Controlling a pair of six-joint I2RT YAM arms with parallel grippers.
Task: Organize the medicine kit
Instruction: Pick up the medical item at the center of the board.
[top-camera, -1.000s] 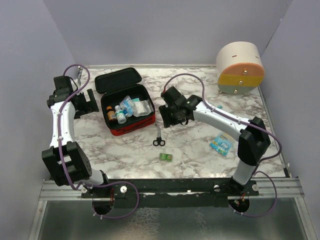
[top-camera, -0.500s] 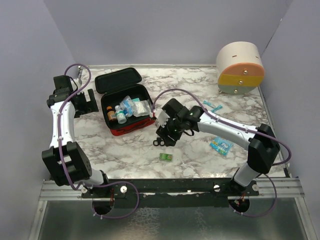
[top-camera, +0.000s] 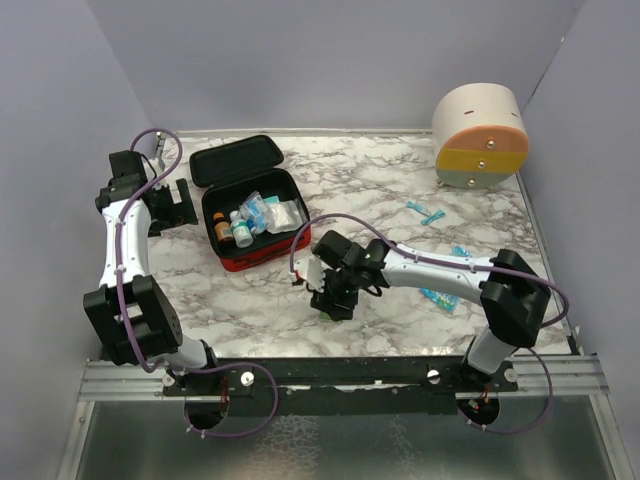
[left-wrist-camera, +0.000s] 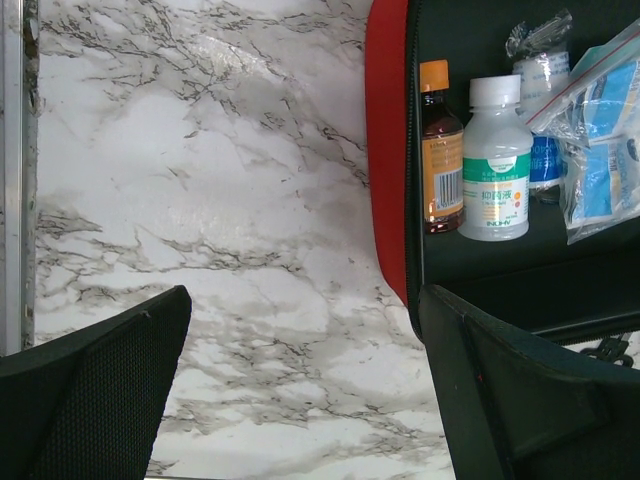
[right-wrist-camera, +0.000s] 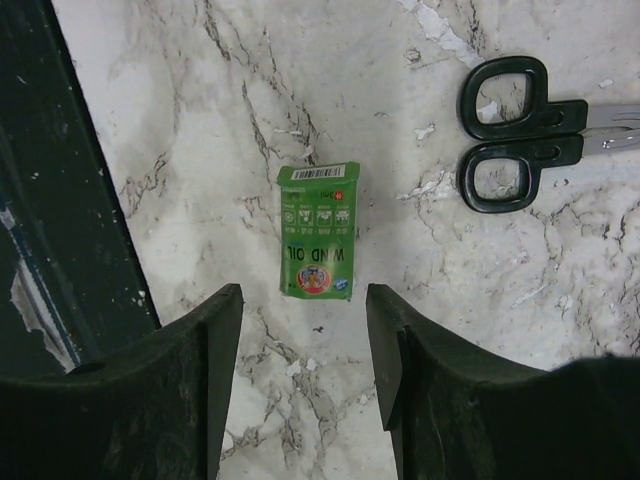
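Kit (top-camera: 262, 257) lay open in the far-left part of the table (top-camera: 400, 180), its lid (top-camera: 235, 160) thrown back toward the far edge, with bottles (left-wrist-camera: 495, 160) and packets (left-wrist-camera: 600, 130) in its black-lined base. A small green box (right-wrist-camera: 318, 230) lay loose near the middle of the near edge, well apart from the kit, and the right gripper (top-camera: 335, 300) hung straight over it. In the right wrist view its fingers (right-wrist-camera: 190, 380) were about half open and held nothing. The box sat just ahead of the gap between their tips, touching neither, with room on both sides. Its long axis ran roughly along the fingers' reach, tilted only a little, so the jaws would close across its narrow width. I judged that a good line-up, needing mainly a straight descent. Scissors (right-wrist-camera: 520, 120) lay just beyond the box and off to one side, clear of the fingers. The left gripper (top-camera: 175, 205) sat by the left edge just beside the kit, wide open and empty. It was far from the box, so the right arm looked the one for the pick. From the box, the kit lay toward the far-left corner.
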